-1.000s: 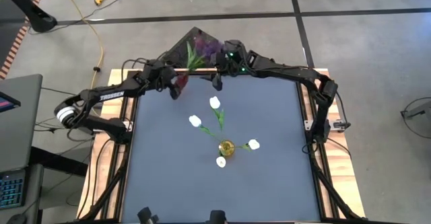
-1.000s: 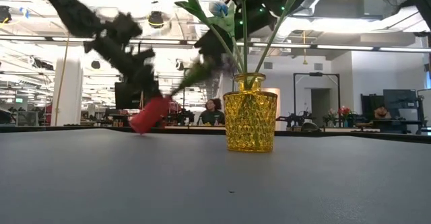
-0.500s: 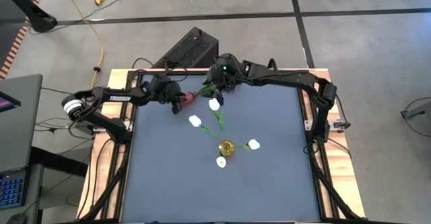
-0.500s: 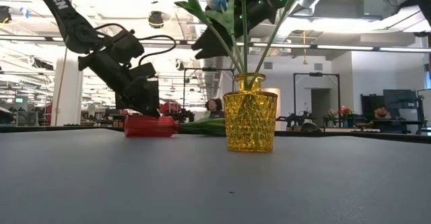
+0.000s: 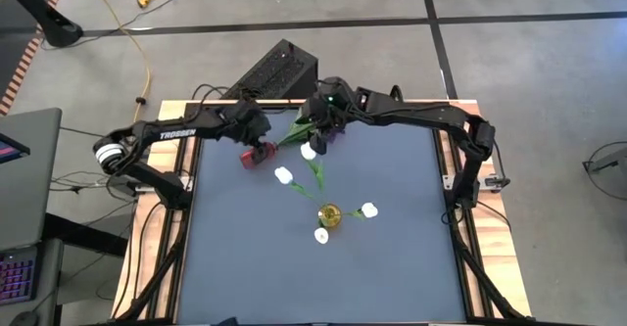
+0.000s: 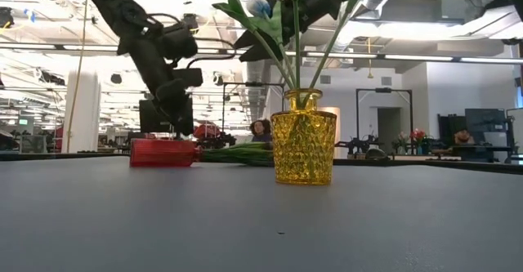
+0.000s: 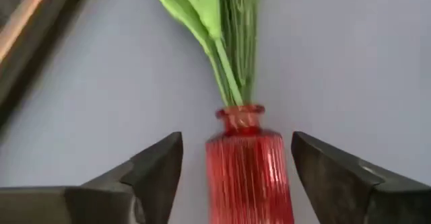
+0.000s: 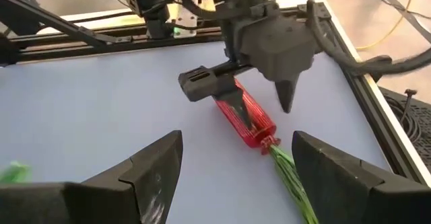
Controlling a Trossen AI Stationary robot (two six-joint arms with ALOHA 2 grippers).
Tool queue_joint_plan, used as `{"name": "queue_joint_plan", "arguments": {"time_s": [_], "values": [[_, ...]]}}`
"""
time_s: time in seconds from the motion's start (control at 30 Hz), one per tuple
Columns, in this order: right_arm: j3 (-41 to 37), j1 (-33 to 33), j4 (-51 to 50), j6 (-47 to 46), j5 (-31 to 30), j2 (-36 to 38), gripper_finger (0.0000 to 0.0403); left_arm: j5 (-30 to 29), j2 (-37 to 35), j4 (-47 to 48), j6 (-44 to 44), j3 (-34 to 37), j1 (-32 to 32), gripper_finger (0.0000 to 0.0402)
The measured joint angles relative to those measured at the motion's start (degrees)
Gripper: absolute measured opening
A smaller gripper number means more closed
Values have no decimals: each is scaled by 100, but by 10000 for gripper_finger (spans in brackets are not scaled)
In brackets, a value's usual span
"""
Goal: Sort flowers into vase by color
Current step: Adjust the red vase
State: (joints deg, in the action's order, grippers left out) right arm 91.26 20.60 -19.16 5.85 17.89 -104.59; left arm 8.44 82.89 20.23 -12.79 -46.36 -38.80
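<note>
The dark blue-grey table (image 5: 294, 267) sits in a wooden frame on a grey concrete floor (image 5: 529, 62) crossed by dark seams. A yellow cable (image 5: 147, 67) trails over the floor beside a black box (image 5: 279, 69), possibly a power unit. Across the table lies an open hall with white columns (image 6: 82, 109), ceiling strip lights (image 6: 425, 57), and a seated person (image 6: 261, 133).

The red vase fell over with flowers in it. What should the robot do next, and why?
Probably close the left pincer on the red vase and stand it up. The vase lies on its side on the table, green stems sticking out, and the open pincer already straddles it.
</note>
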Motion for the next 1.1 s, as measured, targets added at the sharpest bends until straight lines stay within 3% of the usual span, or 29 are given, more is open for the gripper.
{"name": "queue_joint_plan", "arguments": {"time_s": [0.23, 0.67, 0.8, 0.97, 1.1], "values": [[-2, 17, -100, -4, -2, 150, 306, -172, 82, 118, -1, -97, 159, 294], [-2, 11, -178, 1, 2, 651, 306, -604, 1167, 221, 418, -112, 316, 294], [-2, 11, -191, -31, 2, 773, 306, -781, 1119, 194, 439, -108, 434, 274], [-2, 11, -351, -52, 1, 876, 306, -902, 1068, 153, 414, -99, 482, 214], [0, 11, -481, -200, 1, 899, 306, -815, 1067, -155, 424, -95, 474, 214]]}}
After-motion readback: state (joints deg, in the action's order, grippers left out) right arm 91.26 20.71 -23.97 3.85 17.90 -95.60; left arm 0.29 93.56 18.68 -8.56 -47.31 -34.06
